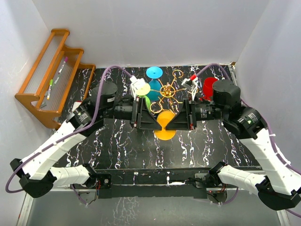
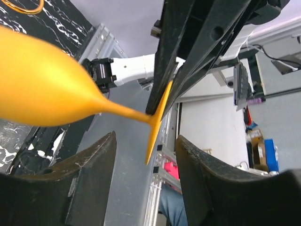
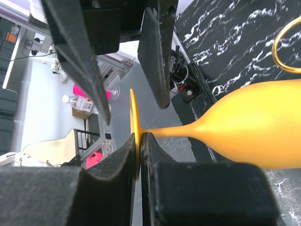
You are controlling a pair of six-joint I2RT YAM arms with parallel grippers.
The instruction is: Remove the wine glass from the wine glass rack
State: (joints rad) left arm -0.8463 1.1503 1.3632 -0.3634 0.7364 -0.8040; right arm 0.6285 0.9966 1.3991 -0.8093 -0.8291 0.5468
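Note:
The gold wire wine glass rack (image 1: 167, 89) stands at the back middle of the table. An orange wine glass (image 1: 164, 126) is held tilted in the air in front of it, bowl toward the rack and foot toward the near edge. My right gripper (image 3: 139, 136) is shut on the rim of the glass's foot (image 3: 133, 117); the bowl (image 3: 254, 132) sits just below a gold ring arm (image 3: 287, 52). My left gripper (image 2: 146, 141) is open on the other side, its fingers apart on either side of the foot's edge (image 2: 155, 132) without touching it. The bowl fills that view's left side (image 2: 42, 89).
Other glasses hang round the rack: blue (image 1: 154, 73), green (image 1: 148, 101) and red (image 1: 209, 87). A wooden stepped shelf (image 1: 51, 77) with pens leans at the back left. White walls close in the table on three sides.

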